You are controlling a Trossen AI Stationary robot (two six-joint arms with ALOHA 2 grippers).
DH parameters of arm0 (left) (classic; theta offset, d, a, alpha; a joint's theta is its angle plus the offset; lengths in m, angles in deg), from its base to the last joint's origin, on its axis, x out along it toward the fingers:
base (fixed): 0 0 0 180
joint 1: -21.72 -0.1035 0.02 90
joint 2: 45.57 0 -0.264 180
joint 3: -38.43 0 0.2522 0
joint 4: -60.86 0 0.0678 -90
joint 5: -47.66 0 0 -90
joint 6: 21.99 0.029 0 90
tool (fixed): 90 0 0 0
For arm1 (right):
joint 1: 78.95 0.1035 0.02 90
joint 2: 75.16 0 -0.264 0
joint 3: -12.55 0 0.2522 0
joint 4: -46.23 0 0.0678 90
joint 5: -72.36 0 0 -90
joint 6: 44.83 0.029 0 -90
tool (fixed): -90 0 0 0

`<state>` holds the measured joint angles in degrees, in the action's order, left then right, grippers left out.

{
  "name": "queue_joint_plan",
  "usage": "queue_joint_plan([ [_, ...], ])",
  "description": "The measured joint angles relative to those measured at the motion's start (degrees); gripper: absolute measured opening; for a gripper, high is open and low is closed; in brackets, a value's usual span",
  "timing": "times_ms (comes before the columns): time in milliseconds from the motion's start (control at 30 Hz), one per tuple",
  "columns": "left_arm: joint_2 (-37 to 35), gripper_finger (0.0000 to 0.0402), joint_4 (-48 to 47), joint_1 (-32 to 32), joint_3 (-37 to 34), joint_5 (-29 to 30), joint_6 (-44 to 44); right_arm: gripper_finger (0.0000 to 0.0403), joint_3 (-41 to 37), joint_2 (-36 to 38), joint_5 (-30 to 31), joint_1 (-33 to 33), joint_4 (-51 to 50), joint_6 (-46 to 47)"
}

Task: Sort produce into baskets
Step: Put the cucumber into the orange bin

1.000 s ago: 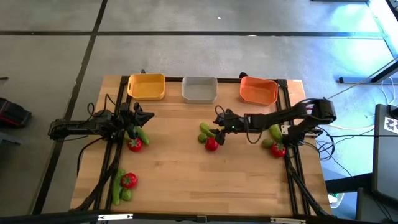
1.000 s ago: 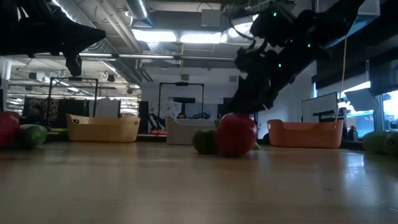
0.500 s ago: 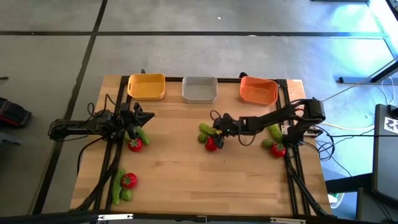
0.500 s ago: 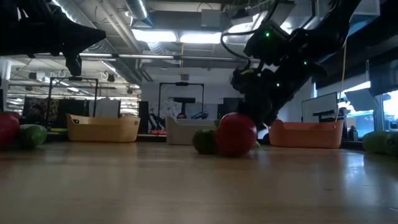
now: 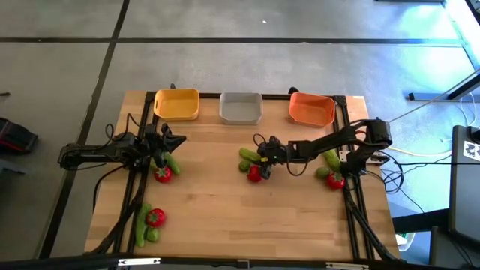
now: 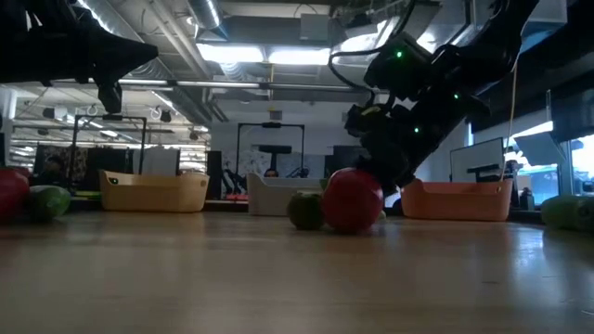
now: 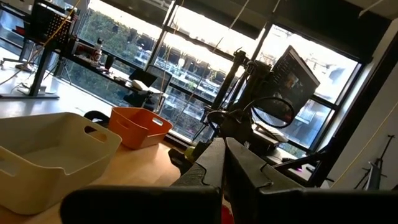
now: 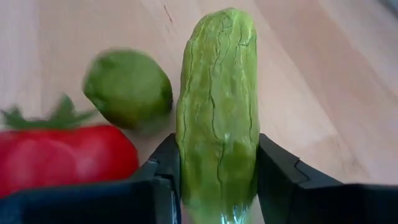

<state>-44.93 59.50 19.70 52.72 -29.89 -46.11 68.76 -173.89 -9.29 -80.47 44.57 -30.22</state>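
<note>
So, right gripper down at mid-table, fingers clamped on both long sides of a cucumber, biting near one end. Long axis runs straight out ahead of the fingers, same line as the arm's reach, so most of the length sticks out past the tips. Lime just beside it on the wood, tomato next to that, close to one finger. Tight little cluster, seen from above too. Left gripper parked way over by the left-side produce, pinched shut on nothing, well apart from all this. Baskets along the far edge, grey basket looking nearest to the cluster, orange basket on the right arm's own side. Probably just needs a clean lift without nudging the neighbours.
</note>
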Motion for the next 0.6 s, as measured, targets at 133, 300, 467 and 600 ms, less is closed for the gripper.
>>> queue_joint_plan([
  [133, -0.02, 0.0008, -0.04, 0.01, 0.0, 0.01, 0.01, 0.0131, 0.0, 3.52, 1.43, 0.0, -1.92, -1.4],
  [300, 0.0, 0.0008, -0.04, 0.0, 0.0, 0.0, 0.02, 0.0131, 0.04, 10.29, 6.92, 0.0, -7.02, -4.07],
  [467, -0.01, 0.0008, -0.17, 0.01, 0.0, 0.0, 0.02, 0.0133, 0.03, 17.44, 14.38, 0.0, -14.24, -6.28],
  [600, -0.02, 0.0008, -0.34, 0.0, 0.0, 0.0, 0.04, 0.0134, 0.02, 22.73, 19.83, -0.39, -20.98, -6.55],
])
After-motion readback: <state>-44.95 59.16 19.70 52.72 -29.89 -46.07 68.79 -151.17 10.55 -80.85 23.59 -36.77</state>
